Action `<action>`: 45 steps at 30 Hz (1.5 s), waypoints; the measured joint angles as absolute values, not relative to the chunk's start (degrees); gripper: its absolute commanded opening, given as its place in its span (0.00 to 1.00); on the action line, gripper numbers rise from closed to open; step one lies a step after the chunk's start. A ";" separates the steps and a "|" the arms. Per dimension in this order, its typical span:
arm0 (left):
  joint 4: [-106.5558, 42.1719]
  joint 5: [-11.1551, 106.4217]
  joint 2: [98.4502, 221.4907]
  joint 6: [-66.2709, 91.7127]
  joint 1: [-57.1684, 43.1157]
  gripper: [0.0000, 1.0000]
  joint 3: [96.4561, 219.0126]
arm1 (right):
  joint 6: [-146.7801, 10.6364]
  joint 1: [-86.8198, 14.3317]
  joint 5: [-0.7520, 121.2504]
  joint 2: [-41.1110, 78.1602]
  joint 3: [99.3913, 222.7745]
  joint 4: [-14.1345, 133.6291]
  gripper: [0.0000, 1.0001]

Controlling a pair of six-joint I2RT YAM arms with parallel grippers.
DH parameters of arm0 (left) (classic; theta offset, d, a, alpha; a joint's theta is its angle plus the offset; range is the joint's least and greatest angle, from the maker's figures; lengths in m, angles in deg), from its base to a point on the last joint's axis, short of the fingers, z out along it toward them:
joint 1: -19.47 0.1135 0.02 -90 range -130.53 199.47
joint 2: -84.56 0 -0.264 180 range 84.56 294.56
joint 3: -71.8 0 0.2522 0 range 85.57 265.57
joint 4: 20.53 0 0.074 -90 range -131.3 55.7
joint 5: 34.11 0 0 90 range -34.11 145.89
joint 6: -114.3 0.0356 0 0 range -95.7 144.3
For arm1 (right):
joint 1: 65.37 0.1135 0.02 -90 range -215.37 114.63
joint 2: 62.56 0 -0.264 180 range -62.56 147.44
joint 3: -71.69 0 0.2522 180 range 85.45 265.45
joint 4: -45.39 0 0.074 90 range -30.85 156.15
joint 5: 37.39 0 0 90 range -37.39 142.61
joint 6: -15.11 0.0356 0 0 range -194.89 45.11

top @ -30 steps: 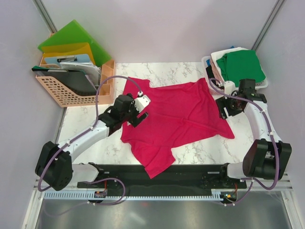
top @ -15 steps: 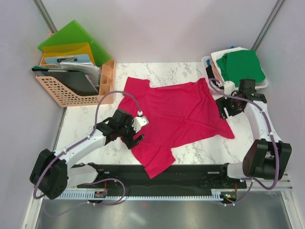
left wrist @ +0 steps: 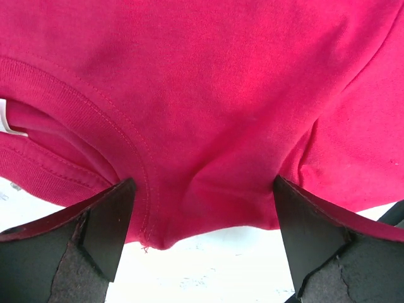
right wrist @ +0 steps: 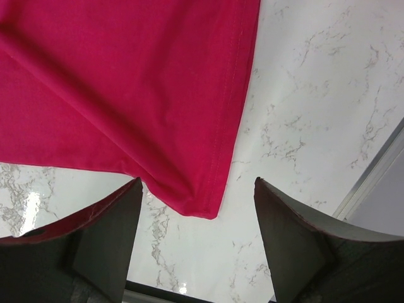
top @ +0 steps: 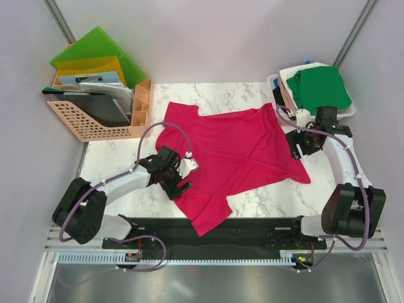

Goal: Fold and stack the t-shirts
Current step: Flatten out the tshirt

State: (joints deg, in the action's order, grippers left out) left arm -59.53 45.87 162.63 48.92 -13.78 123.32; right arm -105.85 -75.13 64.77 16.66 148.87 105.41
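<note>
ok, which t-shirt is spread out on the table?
The crimson-pink cloth t-shirt; the green cloth t-shirt lies on top in the white bin, far right.

No writing, brand, number or sign can be read in any view. A white tag [left wrist: 4, 117] peeks from the collar of the shirt [left wrist: 208, 82] in the left wrist view, but only its edge shows, too little to read.

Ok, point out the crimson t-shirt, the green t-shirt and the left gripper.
crimson t-shirt [top: 233, 148], top view, middle of its body.
green t-shirt [top: 322, 87], top view, centre of the folded cloth.
left gripper [left wrist: 202, 189], left wrist view, midway between its open fingertips.
</note>
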 measured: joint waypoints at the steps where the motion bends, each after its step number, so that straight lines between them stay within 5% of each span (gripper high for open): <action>1: -59.73 46.27 162.52 48.97 -13.78 0.97 123.32 | -106.00 -75.13 64.55 16.66 148.84 105.41 0.79; 27: -67.94 49.13 148.05 50.32 -13.76 1.00 129.25 | -106.66 -75.13 63.04 17.23 148.95 103.05 0.80; 45: -59.53 44.69 164.97 49.05 -15.03 1.00 130.49 | -106.61 -75.13 62.56 19.05 147.71 101.41 0.79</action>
